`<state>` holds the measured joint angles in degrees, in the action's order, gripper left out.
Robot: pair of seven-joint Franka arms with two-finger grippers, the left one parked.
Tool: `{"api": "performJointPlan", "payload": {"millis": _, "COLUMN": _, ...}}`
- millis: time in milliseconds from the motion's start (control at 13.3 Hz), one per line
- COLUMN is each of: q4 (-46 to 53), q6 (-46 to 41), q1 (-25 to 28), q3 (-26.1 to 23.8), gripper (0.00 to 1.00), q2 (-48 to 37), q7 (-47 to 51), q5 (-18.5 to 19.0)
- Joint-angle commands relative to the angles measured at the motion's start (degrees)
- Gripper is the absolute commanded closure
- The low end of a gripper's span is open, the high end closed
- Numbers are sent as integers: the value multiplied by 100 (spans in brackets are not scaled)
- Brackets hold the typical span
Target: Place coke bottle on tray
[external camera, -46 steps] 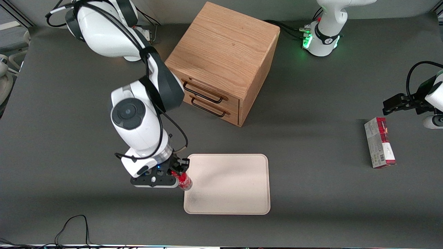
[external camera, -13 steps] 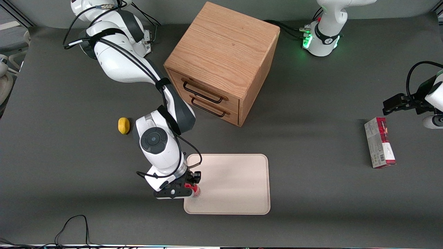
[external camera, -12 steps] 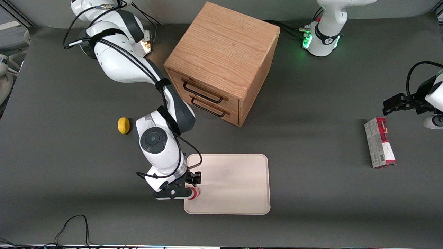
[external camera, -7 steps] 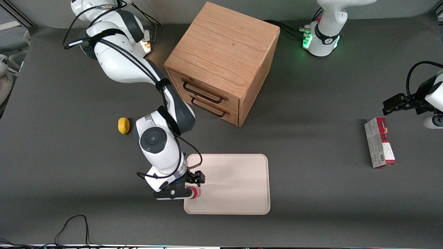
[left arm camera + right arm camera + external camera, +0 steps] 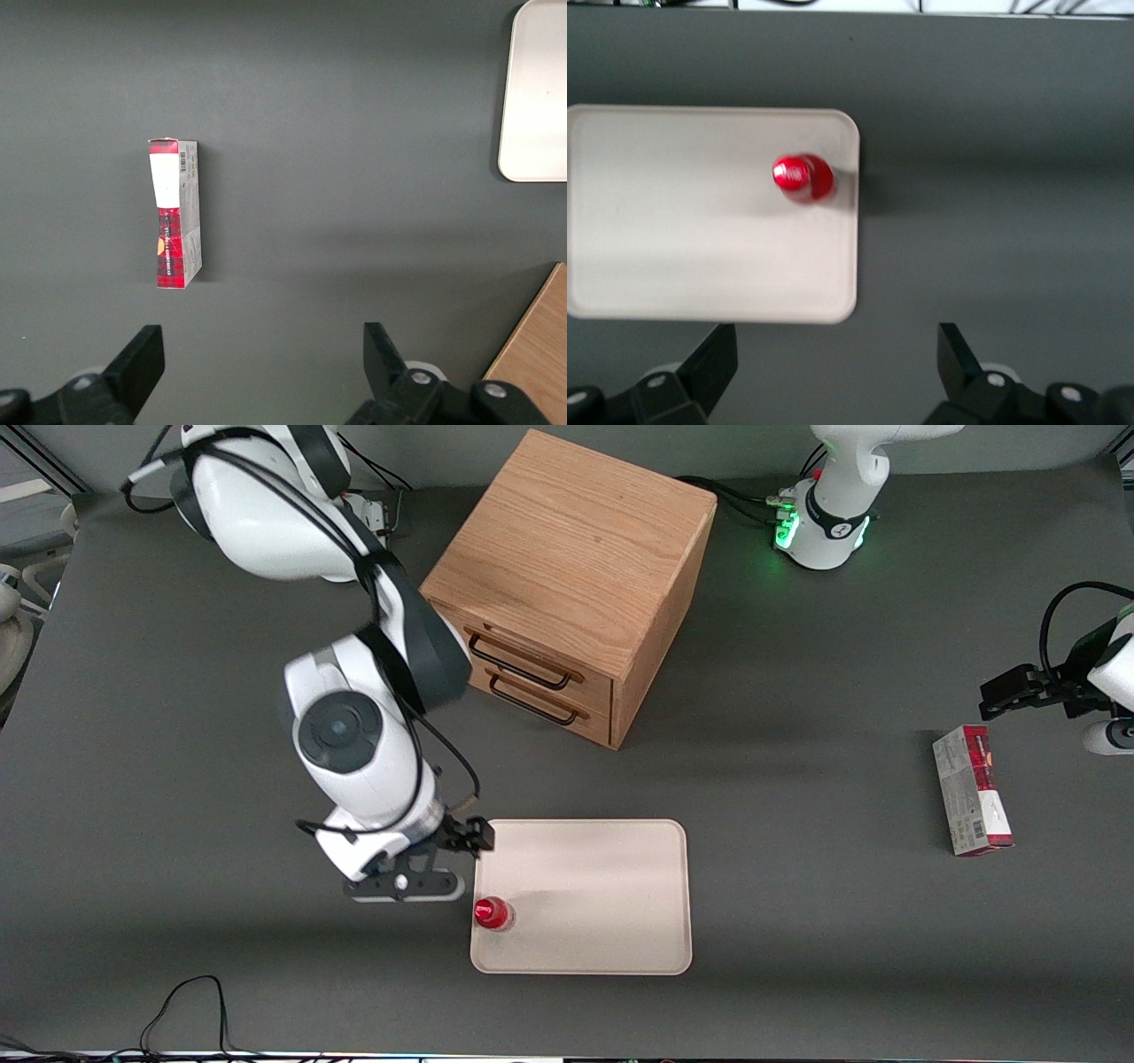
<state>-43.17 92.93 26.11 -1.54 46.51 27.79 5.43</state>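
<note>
Dark grey worktop (image 5: 797, 921) carries a cream tray (image 5: 602, 886); the coke bottle (image 5: 493, 913) stands upright near its edge. Above, the empty gripper (image 5: 443, 864) hangs with fingers spread wide.

Evenly lit from overhead; soft broad shadow bands across the dark counter (image 5: 797, 921). Green glow at the parked arm's base (image 5: 784, 530). Slightly soft in the right wrist view; sharp elsewhere.

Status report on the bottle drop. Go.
Gripper open, empty, above the table beside the tray. Bottle upright on the tray near its edge, free of the jaws. Nothing in the way.
</note>
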Motion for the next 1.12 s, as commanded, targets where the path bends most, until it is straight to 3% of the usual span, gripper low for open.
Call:
{"api": "performJointPlan", "payload": {"millis": 0, "q4": -183, "q6": -1010, "q1": -1, "q3": -31, "gripper": 0, "q2": -790, "q7": -97, "q5": 20}}
{"api": "performJointPlan", "payload": {"millis": 225, "q4": -1162, "q6": -1673, "q1": -123, "q3": 144, "gripper": 0, "q2": -1852, "q7": -772, "q5": 2}}
{"api": "performJointPlan", "payload": {"millis": 525, "q4": -3606, "q6": -673, "q1": -843, "q3": 259, "gripper": 0, "q2": -3558, "q7": -1546, "q5": -60}}
{"api": "performJointPlan", "payload": {"millis": 675, "q4": -4337, "q6": -242, "q1": -985, "q3": 582, "gripper": 0, "q2": -4016, "q7": -1941, "q5": -60}}
{"api": "performJointPlan", "payload": {"millis": 825, "q4": -4726, "q6": 14, "q1": -977, "q3": 1101, "gripper": 0, "q2": -4220, "q7": -2451, "q5": -86}}
{"api": "performJointPlan", "payload": {"millis": 900, "q4": -4727, "q6": 15, "q1": -1046, "q3": 1233, "gripper": 0, "q2": -4203, "q7": -2566, "q5": -277}}
{"api": "performJointPlan", "payload": {"millis": 1050, "q4": -4692, "q6": 23, "q1": -1450, "q3": 1191, "gripper": 0, "q2": -4185, "q7": -2638, "q5": -358}}
